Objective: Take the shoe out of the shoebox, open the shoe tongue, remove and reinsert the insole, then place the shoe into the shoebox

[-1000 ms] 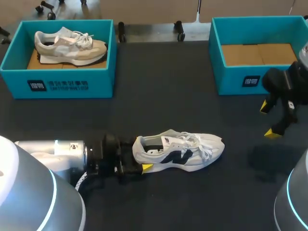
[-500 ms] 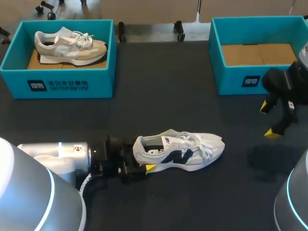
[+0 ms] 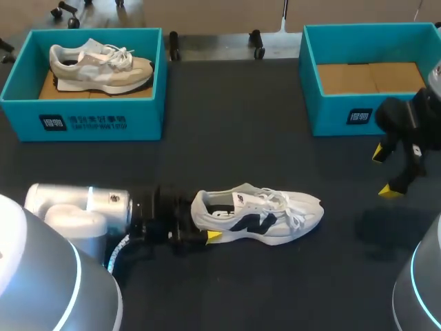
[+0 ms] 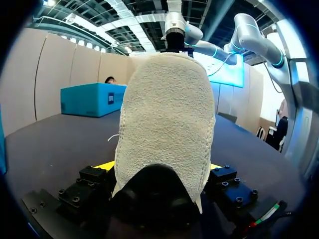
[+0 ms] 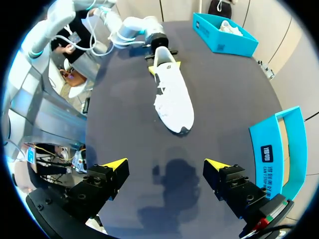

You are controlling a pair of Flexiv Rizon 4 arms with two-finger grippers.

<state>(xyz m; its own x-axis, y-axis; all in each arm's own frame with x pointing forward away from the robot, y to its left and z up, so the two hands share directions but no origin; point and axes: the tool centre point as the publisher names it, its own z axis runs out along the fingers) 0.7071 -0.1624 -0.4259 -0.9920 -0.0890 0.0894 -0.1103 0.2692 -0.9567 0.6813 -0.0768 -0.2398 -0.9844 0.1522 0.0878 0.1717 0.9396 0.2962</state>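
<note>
A white shoe with a dark side logo lies on its sole mid-table, toe to the right, laces loose. My left gripper is at its heel, open, one yellow fingertip showing on the near side. In the left wrist view the fuzzy heel fills the space between the fingers of the left gripper; I cannot tell whether they touch it. My right gripper hangs open and empty at the right, in front of the empty teal shoebox. The right gripper sees the shoe far ahead.
A second teal shoebox at the back left holds a beige shoe. The dark tabletop stretches bare between the boxes and in front of the white shoe.
My left arm has slid right, bringing the heel deeper between its fingers, and the shoe has shifted slightly right. The right arm has not moved.
</note>
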